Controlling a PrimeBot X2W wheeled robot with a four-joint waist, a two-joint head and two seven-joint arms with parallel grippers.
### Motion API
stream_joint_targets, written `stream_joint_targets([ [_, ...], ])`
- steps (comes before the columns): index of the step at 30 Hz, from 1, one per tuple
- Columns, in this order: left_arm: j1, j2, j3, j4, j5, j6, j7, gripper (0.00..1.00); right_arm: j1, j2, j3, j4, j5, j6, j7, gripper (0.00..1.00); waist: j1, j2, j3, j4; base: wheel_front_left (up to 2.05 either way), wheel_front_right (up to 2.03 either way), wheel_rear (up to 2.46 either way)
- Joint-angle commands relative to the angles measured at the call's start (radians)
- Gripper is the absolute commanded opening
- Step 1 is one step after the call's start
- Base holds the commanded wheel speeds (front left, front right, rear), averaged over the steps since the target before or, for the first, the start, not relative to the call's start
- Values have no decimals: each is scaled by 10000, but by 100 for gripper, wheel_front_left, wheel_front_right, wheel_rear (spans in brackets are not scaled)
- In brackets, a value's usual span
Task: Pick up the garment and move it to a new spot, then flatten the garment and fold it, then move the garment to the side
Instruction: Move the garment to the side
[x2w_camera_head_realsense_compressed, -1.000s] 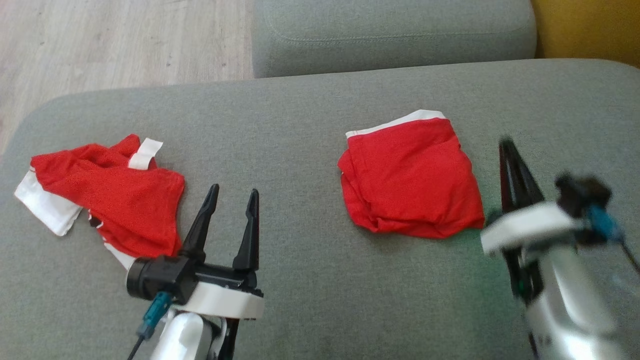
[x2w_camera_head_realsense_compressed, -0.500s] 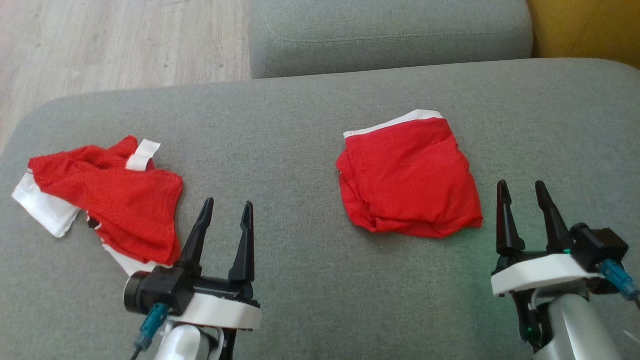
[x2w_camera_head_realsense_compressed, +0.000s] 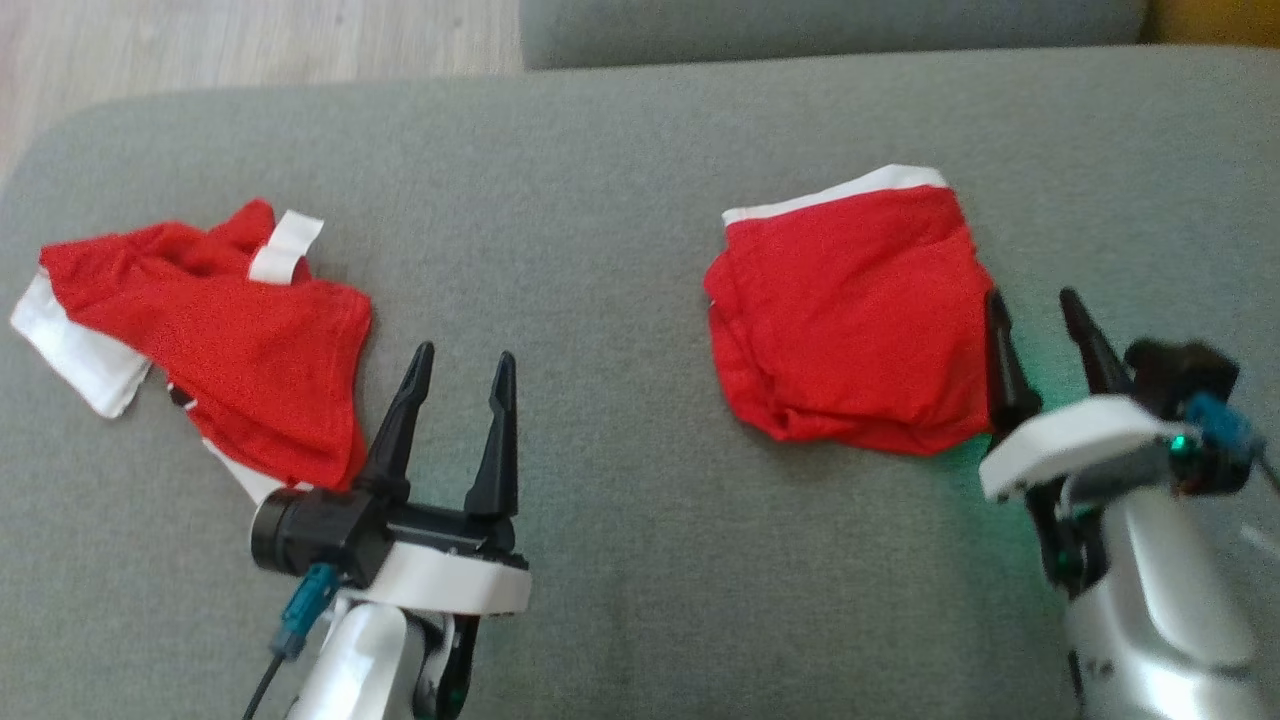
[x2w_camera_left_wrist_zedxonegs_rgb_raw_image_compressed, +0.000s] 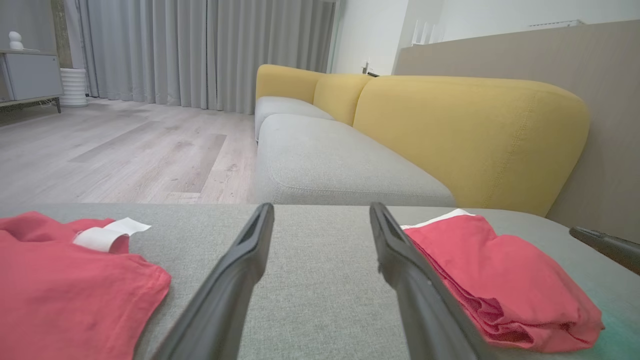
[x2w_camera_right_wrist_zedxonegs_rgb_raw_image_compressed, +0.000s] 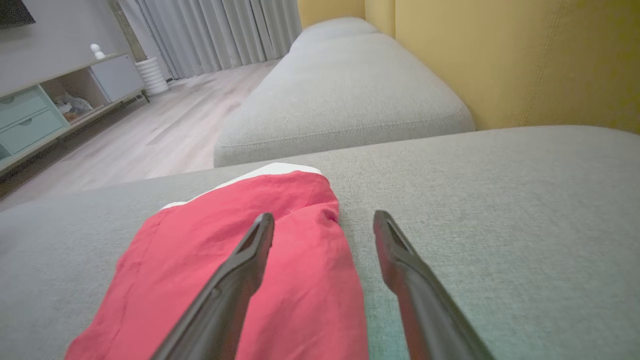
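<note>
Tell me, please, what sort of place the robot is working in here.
Probably a home living room: a grey sofa with yellow backrests, floor-length curtains, a pale wood floor and a low drawer cabinet.

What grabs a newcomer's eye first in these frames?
Two bright red pieces stand out on the grey sofa cushion: a folded red garment at right and a crumpled red garment with white trim at left. The right gripper stands open at the folded one's right edge, one finger over the cloth and the other over bare cushion. The left gripper is open too, empty, just right of the crumpled one.
</note>
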Motion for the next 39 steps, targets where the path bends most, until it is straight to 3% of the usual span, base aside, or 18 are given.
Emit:
stream_joint_targets([
  [1,-378,26,211,-337,-17,-23,-51,100,-491,0,135,-179,15,-7,79,100,-2,-1,332,214,0,0,0],
  [8,-744,26,-108,-224,-69,-14,-51,100,-2137,0,-729,2125,28,-7,1313,100,-2,-1,814,621,0,0,0],
  [14,-825,26,-128,-160,-94,-3,-51,100,-2576,1,-317,3481,-322,-7,1788,100,-2,-1,850,697,0,0,0],
  [15,-836,26,-116,-148,-94,5,-51,100,-2620,-14,-195,3598,-419,-7,1781,63,-2,-1,841,686,0,0,0],
  [16,-844,26,-103,-139,-94,16,-51,100,-2665,-55,-67,3682,-509,-7,1731,0,-2,-1,822,667,0,0,0],
  [24,-724,26,-28,-117,-102,63,-51,100,-2957,-843,1003,3635,-992,-7,1123,0,-2,-1,476,328,0,0,0],
  [31,-672,26,15,-183,-112,87,-51,100,-2806,-2190,1818,3226,-922,-7,1415,0,-2,-1,389,140,0,0,0],
  [35,-673,26,23,-264,-95,68,-51,100,-2627,-3510,2143,3071,-839,-7,1661,0,-2,-1,499,133,0,0,0],
  [39,-727,26,46,-329,-61,24,-51,100,-2566,-4692,1834,3282,-711,-7,1728,0,-2,-1,729,232,0,0,0],
])
